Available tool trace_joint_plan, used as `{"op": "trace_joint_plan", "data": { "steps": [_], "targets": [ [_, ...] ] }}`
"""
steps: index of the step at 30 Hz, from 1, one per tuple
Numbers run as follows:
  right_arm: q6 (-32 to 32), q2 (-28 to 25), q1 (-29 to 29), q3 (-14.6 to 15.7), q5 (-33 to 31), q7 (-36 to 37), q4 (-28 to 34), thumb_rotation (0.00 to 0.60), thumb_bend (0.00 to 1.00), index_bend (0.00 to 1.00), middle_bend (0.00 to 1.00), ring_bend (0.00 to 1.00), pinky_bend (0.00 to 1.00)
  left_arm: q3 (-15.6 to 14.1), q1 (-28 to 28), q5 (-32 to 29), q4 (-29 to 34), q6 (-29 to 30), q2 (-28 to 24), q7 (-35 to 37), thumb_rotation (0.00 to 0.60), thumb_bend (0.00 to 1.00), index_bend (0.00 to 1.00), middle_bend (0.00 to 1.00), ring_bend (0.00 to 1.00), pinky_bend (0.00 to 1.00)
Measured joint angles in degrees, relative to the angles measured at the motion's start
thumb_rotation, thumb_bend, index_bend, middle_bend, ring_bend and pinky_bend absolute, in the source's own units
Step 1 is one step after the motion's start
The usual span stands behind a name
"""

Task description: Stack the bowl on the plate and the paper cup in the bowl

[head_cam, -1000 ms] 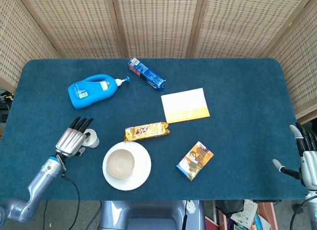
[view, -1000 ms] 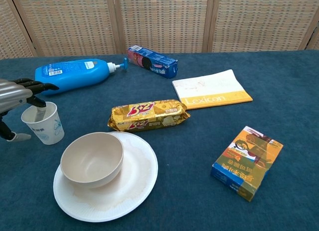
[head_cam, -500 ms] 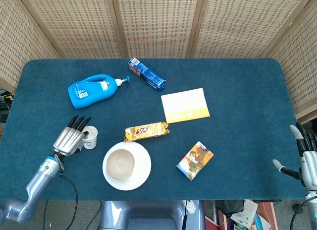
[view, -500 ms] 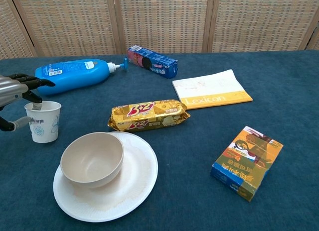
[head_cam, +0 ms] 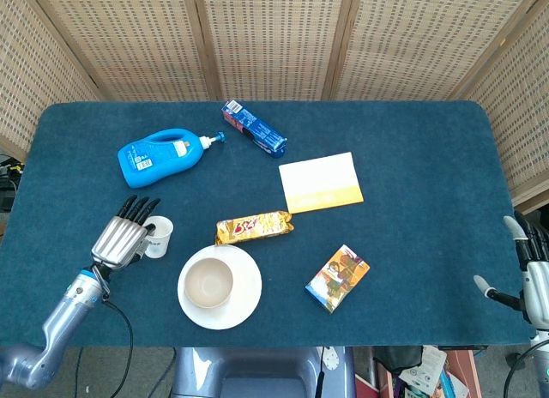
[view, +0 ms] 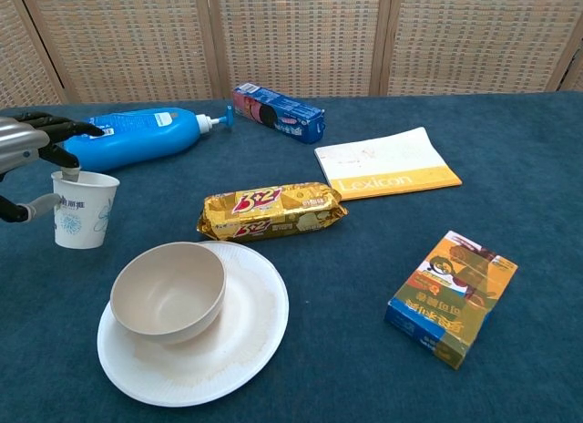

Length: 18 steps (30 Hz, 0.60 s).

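Holding paper cup in left hand fingers, at ten o'clock from bowl on plate. Blue bottle behind, cookie pack beside. Right hand fingers apart, grasping nothing.

Paper cup: white, blue print, upright, pinched at its rim by left hand, one finger inside, thumb outside; appears lifted off the counter.
Bowl: beige, empty, upright, sits on plate, right of and nearer than the hand.
Plate: white, round, flat under bowl.
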State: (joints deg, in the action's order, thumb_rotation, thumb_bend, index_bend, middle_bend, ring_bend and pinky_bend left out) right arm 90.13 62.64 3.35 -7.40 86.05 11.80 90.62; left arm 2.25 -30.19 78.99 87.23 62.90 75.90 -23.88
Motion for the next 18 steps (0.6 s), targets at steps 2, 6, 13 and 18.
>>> {"op": "trace_joint_plan", "data": {
  "steps": [2,6,13,18],
  "targets": [
    [0.03,-0.01,-0.03,-0.02,-0.03,0.18,-0.01,0.600,0.15,0.00,0.00,0.00,0.00,0.09,0.12,1.00,1.12,1.05,-0.48,0.05,0.600,0.50,0.60,0.06,0.00,0.00],
    [0.45,-0.05,-0.12,-0.19,-0.03,0.64,0.01,0.600,0.15,0.00,0.00,0.00,0.00,0.06,0.67,4.07,3.07,4.21,-1.08,0.56,0.600,0.50,0.60,0.07,0.00,0.00],
    [1.02,-0.06,-0.32,-0.40,0.00,1.07,0.04,0.600,0.15,0.00,0.00,0.00,0.00,-1.19,2.44,11.28,3.55,10.65,0.02,2.87,0.600,0.50,0.60,0.07,0.00,0.00],
    [1.06,0.09,-0.35,-0.49,-0.16,1.16,-0.04,0.600,0.15,0.00,0.00,0.00,0.00,-2.66,3.58,15.16,2.40,13.35,2.04,4.86,0.600,0.50,0.60,0.07,0.00,0.00]
  ]
}}
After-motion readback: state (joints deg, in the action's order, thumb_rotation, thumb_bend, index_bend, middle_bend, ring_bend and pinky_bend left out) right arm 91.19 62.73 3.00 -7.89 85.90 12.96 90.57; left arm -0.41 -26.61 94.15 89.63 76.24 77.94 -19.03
